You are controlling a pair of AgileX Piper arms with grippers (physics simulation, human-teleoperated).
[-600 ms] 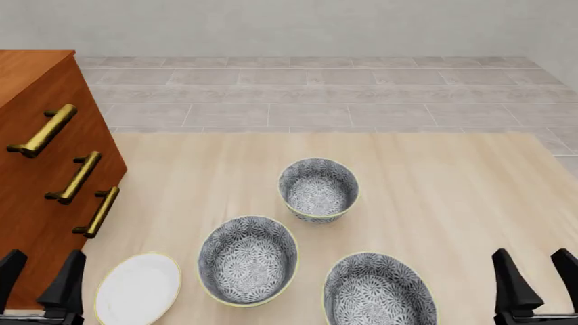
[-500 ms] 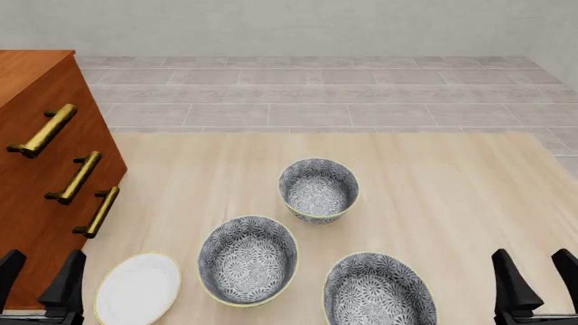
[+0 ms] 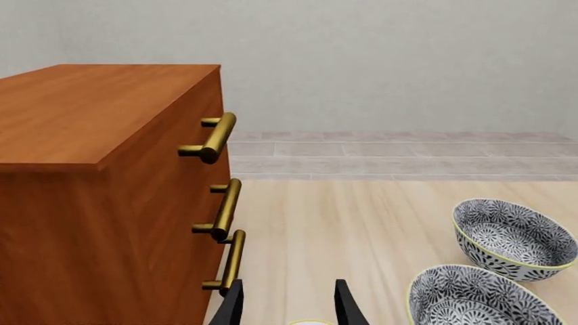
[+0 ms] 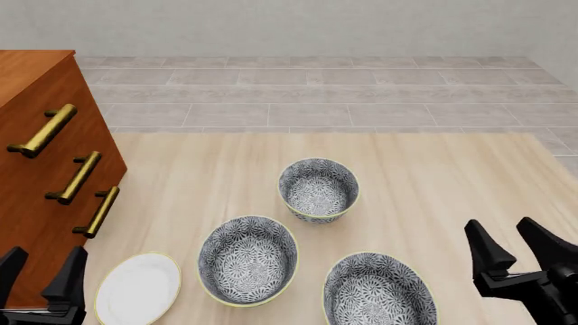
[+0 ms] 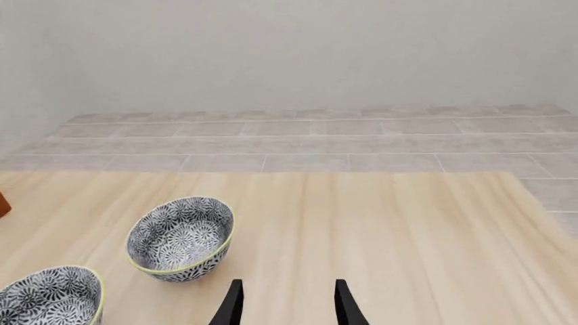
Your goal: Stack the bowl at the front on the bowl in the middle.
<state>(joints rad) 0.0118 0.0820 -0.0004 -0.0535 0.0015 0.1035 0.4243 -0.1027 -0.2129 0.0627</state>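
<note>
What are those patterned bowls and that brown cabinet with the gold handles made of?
The bowls, such as the bowl at the front and the bowl in the middle, look like glazed ceramic: a printed grey-and-white floral pattern and a thin yellow rim. The cabinet looks like reddish varnished wood, going by its visible grain. Its handles look like brushed brass, though this is a simulator's render.

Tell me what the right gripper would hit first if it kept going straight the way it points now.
Probably nothing: ahead of the right gripper lies bare table. The bowl in the middle sits off that line, though depth is hard to judge.
</note>
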